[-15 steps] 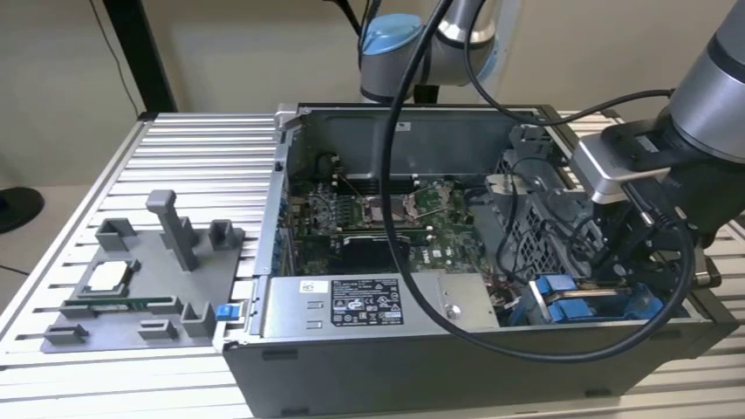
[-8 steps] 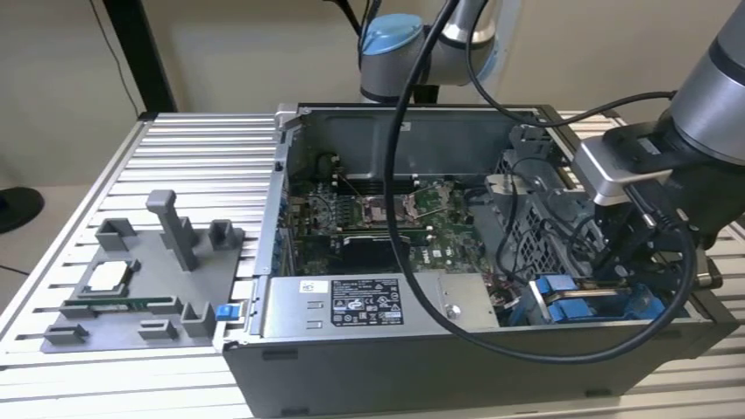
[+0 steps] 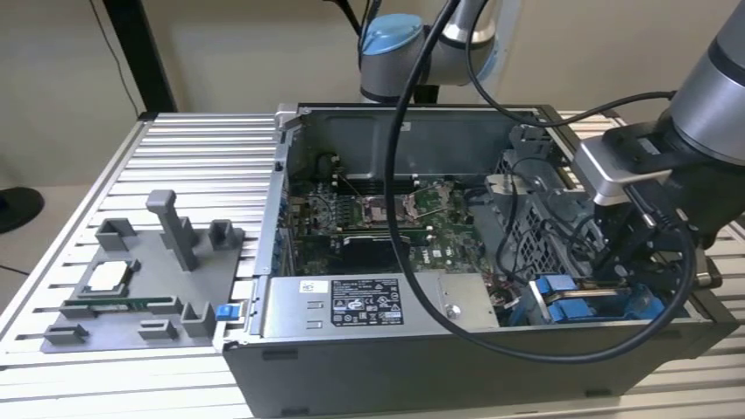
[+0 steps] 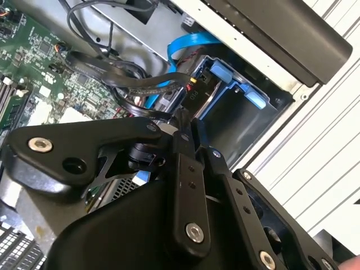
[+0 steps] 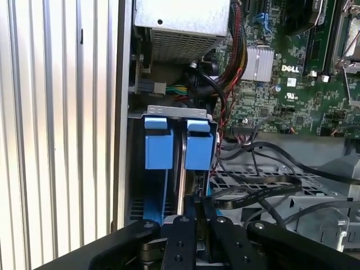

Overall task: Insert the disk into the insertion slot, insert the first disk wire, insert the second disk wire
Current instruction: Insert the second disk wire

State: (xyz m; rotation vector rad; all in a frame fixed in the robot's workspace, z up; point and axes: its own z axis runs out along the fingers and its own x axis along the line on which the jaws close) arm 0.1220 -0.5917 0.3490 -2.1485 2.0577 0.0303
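The disk (image 5: 181, 179) stands edge-on inside the insertion slot (image 5: 158, 143), between two blue tabs, at the case's front corner on the exterior view's right (image 3: 559, 292). My gripper (image 5: 201, 207) hovers right over the disk's end, fingers pressed together on the connector of a flat black disk wire (image 5: 253, 197). In the second wrist view the gripper (image 4: 184, 121) meets that wire's black connector (image 4: 191, 94) beside the blue caddy (image 4: 225, 79). In the exterior view the gripper (image 3: 617, 271) reaches down into the bay, its tips hidden by cables.
A grey labelled power-supply box (image 3: 361, 301) lies along the case front, the motherboard (image 3: 385, 218) behind it. A perforated metal cage (image 5: 270, 183) and loose black cables (image 3: 547, 236) crowd the bay. A grey fixture plate (image 3: 128, 288) sits on the slatted table (image 3: 198, 157).
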